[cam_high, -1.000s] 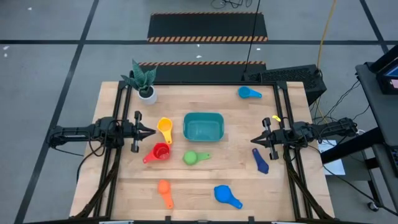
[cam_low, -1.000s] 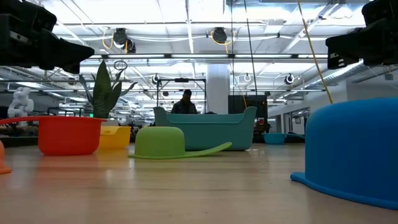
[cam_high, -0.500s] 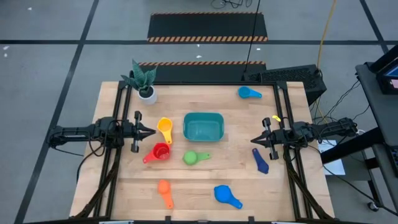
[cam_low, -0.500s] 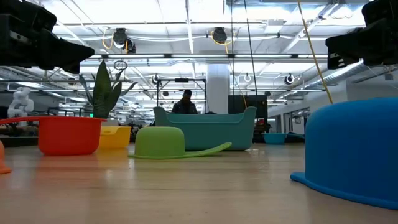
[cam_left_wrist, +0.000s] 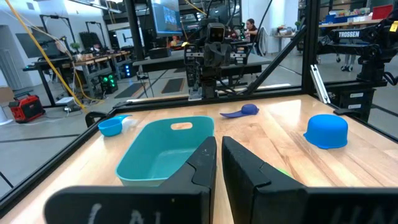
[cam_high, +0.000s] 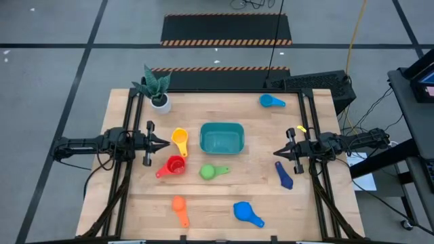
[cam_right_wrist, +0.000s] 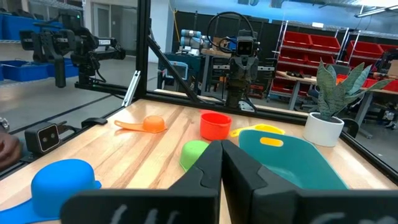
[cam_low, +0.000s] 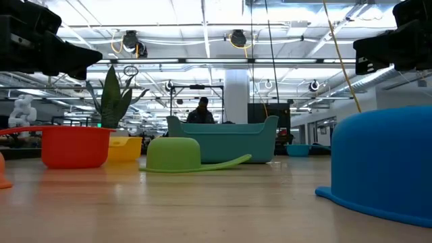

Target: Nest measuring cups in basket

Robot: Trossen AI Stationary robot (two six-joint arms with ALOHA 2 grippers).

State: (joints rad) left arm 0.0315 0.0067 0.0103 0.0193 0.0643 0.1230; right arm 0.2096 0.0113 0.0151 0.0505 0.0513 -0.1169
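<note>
Comparing with the pictures from a second ago, I find nothing moved: both arms and every cup sit as they did.

Landmark: basket point(cam_high: 222, 137), teal, mid-table, nothing in it.
- Left gripper point(cam_high: 166, 143): left of the basket, above the table, tips pressed almost together, holding nothing.
- Right gripper point(cam_high: 277, 152): right of the basket, fingers fully together, holding nothing.
- Yellow cup point(cam_high: 180, 139): just left of the basket.
- Red cup point(cam_high: 175, 165): near the basket's front-left corner.
- Green cup point(cam_high: 209, 172): just in front of the basket, mouth down.
- Orange cup point(cam_high: 178, 205): well in front, to the left.
- Blue cup point(cam_high: 243, 211): well in front, to the right, mouth down.
- Dark blue cup point(cam_high: 283, 174): right of the basket, by the right gripper.
- Light blue cup point(cam_high: 269, 101): behind the basket, to the right.
- Potted plant point(cam_high: 157, 91): behind the basket, to the left.

Surface: pale wooden table point(cam_high: 230, 193). Room: I see a workshop hall with red bins and a person point(cam_low: 202, 111) behind the basket.
</note>
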